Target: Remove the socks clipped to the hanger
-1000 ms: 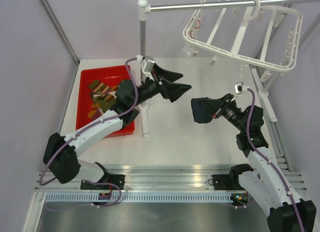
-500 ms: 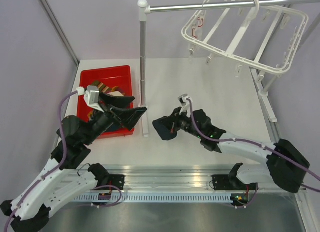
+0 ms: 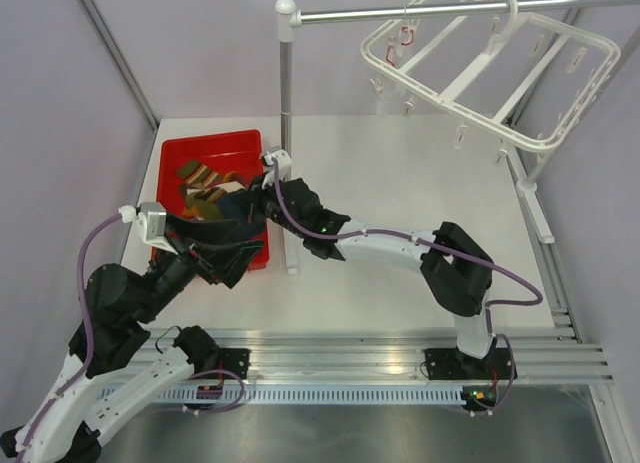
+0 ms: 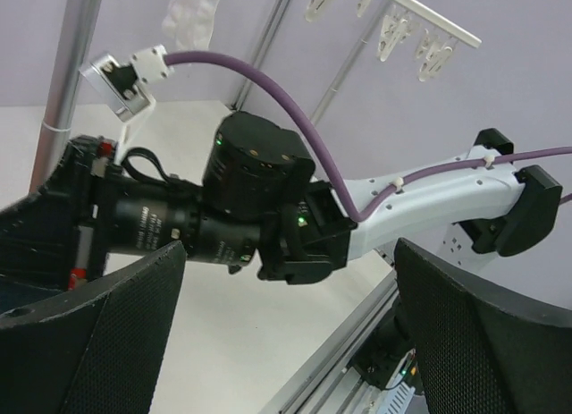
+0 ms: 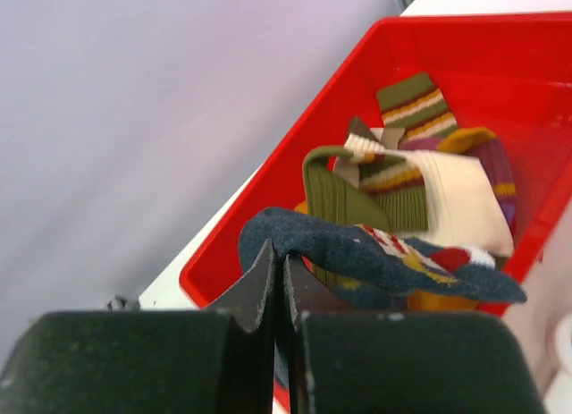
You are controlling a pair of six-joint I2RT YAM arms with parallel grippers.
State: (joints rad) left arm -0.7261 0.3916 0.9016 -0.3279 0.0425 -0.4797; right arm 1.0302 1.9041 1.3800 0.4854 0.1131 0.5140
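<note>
- Top external view: the white plastic hanger (image 3: 478, 113), a rectangular frame with crossbars, hangs tilted from a metal rail (image 3: 350, 15) at 1 o'clock, above the white table (image 3: 400, 183).
- Left wrist view: small white clips (image 4: 391, 29) dangle in a row beneath the frame.
- The socks (image 3: 205, 188) lie heaped in a red tray (image 3: 215, 148) at 10 o'clock on the table, well apart from the hanger.
- Right wrist view: inside the tray's red walls, an olive sock with orange and cream stripes (image 5: 416, 97) lies at 12 o'clock.
- A ribbed cream sock (image 5: 451, 195) fills the middle of the heap, and a purple sock with an orange band (image 5: 496, 168) lies at 3 o'clock.
- A dark navy sock (image 5: 375, 257), patterned in red, white and yellow, stretches across the near side of the heap.
- My right gripper (image 5: 278, 253) reaches across the table over the tray, its two fingers pressed together on the navy sock's edge.
- My left gripper (image 4: 286, 342) hovers at the tray's 6 o'clock edge, its two black fingers spread wide apart.
</note>
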